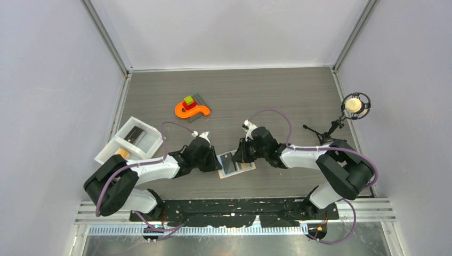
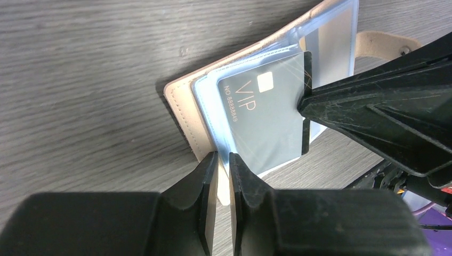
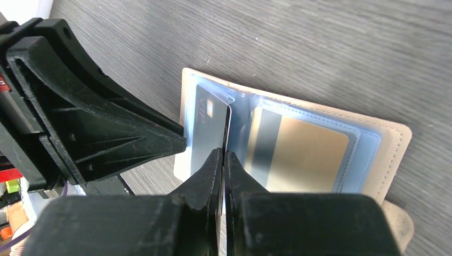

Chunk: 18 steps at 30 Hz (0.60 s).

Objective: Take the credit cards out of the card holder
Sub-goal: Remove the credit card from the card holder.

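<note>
- The card holder (image 2: 184,114) is seen lying open on the table (image 1: 277,96), between the two grippers. Its cover is beige-tan, a rounded tab shows at one edge, and its inner sleeves are pale blue.
- Two credit cards are counted. A dark grey card (image 2: 261,122) printed "VIP" is seen partly out of its sleeve. A gold card (image 3: 314,160) with a dark stripe is lodged in the other sleeve.
- The holder's near edge is clamped by the left gripper (image 2: 223,157), whose fingers are almost together.
- The grey card's edge is pinched by the right gripper (image 3: 223,154), whose fingers are closed on it.
- One white tray (image 1: 154,143) is seen to the left.
</note>
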Each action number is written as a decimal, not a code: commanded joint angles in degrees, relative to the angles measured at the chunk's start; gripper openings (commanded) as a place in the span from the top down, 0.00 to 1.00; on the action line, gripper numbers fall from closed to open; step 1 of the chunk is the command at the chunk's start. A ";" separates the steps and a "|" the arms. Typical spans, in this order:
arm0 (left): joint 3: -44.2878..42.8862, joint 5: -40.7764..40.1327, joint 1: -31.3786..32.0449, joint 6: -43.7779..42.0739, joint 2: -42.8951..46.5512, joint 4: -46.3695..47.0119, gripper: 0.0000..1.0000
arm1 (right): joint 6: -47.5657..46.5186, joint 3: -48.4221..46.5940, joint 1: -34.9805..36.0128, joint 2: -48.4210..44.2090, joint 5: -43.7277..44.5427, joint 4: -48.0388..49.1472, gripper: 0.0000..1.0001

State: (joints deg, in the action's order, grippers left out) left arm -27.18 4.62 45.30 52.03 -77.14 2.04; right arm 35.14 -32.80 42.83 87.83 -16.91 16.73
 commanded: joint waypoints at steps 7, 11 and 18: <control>1.08 -4.15 -0.08 -1.77 -5.73 -2.40 0.83 | -6.37 -0.15 -4.07 -5.30 -2.46 -4.57 0.95; 1.03 -4.13 -0.12 -1.76 -5.45 -2.35 0.83 | -5.55 0.47 -5.00 -6.06 -6.11 -3.16 0.95; 1.07 -4.14 -0.12 -1.76 -4.86 -2.38 0.83 | -4.01 0.82 -7.23 -6.02 -9.09 -2.32 0.95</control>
State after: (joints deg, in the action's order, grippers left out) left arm -28.25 4.56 45.30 52.07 -79.66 5.10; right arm 31.27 -31.99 36.77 83.81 -24.03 12.88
